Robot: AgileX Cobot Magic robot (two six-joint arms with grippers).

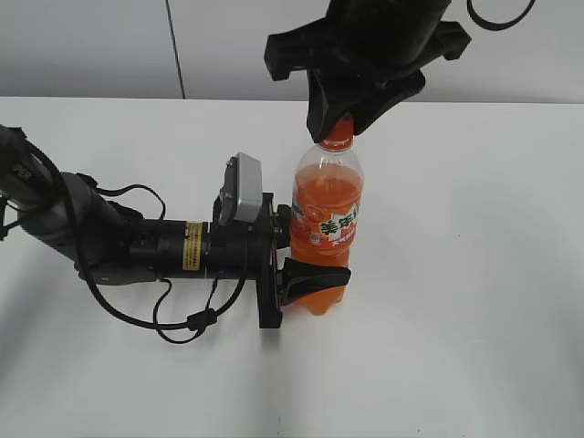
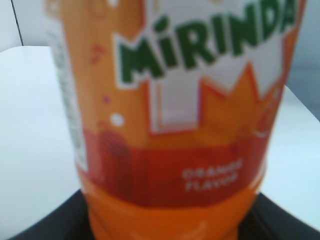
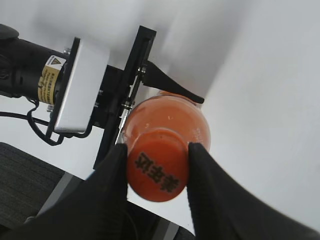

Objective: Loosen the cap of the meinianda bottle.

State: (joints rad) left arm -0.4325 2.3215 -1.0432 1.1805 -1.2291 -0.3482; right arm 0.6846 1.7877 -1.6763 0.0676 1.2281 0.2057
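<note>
Meinianda bottle (image 1: 327,228) stands upright on the white desk (image 1: 474,301), roughly mid-desk. Clear plastic, orange drink up into the shoulder, orange-white-green label with Chinese characters on the exterior-facing side. Left wrist view, blurry, reads "MIRINDA" in green and "ORANGE FLAVOUR" on a red band.

Cap (image 3: 157,170) is orange, round, dark characters printed on top. Much of its side shows in the exterior view.

Left gripper (image 1: 290,251) comes in level from the left of the bottle, jaws closed around the lower body at and below the label, one black finger (image 1: 315,276) wrapping the front. The far finger is mostly behind the bottle.

Right gripper (image 3: 156,172) sits directly above the bottle, jaws narrowed onto the cap, a black finger (image 3: 107,190) pressed on each side.

Bottle base ribbing is hard to make out behind the left finger. Right arm is cut off at the top edge of the exterior view.
</note>
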